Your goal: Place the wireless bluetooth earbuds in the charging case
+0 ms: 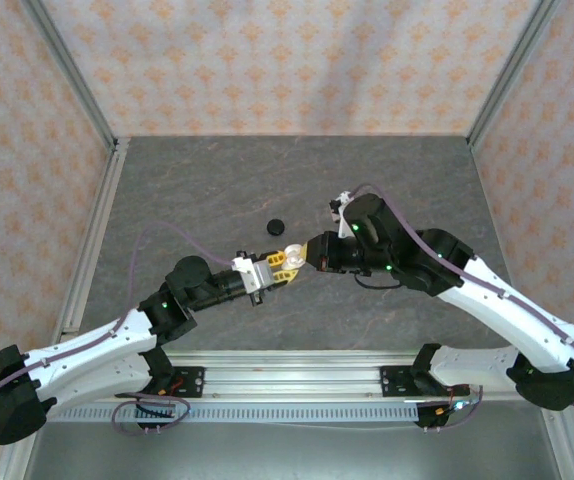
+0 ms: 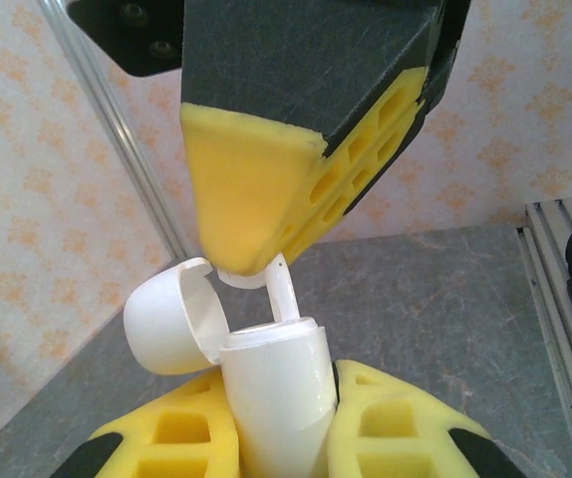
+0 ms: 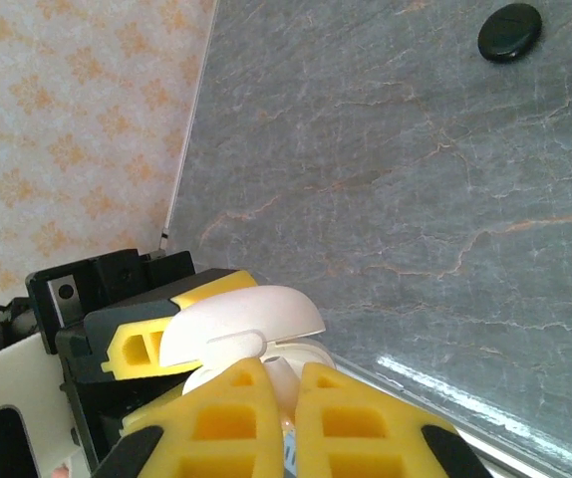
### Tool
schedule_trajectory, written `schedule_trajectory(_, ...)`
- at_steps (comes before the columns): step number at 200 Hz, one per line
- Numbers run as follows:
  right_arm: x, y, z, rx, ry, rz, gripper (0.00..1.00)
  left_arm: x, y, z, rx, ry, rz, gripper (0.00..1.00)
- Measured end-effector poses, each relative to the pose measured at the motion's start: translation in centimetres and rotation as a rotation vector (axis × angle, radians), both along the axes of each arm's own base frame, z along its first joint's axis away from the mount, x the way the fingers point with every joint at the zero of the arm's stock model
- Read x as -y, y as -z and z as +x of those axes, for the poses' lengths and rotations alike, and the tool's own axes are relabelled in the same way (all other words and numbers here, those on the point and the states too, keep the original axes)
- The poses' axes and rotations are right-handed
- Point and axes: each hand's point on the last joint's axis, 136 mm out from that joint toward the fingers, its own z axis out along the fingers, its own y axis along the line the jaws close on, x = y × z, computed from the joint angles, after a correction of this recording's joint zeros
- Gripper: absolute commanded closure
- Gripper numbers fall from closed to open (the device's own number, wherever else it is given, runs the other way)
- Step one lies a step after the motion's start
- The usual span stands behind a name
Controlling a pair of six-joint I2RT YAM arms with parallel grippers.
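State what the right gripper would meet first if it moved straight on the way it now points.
The open white charging case, held by the left gripper. The right gripper points at its mouth, and the white earbud it pinches sits at the opening, so contact would probably come almost at once.

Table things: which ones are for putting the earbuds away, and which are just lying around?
For the job: white charging case, lid open, in the left gripper; white earbud in the right gripper.
Just lying around: small black round thing on the table.
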Motion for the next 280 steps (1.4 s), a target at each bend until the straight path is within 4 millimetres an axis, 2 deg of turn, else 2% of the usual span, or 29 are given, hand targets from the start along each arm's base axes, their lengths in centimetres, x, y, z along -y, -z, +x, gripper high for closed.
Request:
schedule_trajectory(94, 1.2, -3.0, -1.2, 0.169, -0.111, 0.010, 0.93, 0.6, 0.0, -1.6, -0.048, 0.102, -0.018, 1.00)
schedule_trajectory(146, 0.4, -2.5, -1.9, 0.179, -0.199, 0.002, 0.94, 0.8, -0.1, -1.7, -0.070, 0.114, -0.034, 1.00)
schedule_trajectory(180, 0.0, -1.1, -2.2, 0.180, -0.245, -0.017, 0.94, 1.1, 0.0, -1.8, -0.092, 0.130, -0.041, 1.00)
schedule_trajectory(280, -0.2, -1.3, -2.5, 0.277, -0.328, -0.020, 0.94, 1.5, 0.0, -1.9, -0.123, 0.149, -0.045, 1.00)
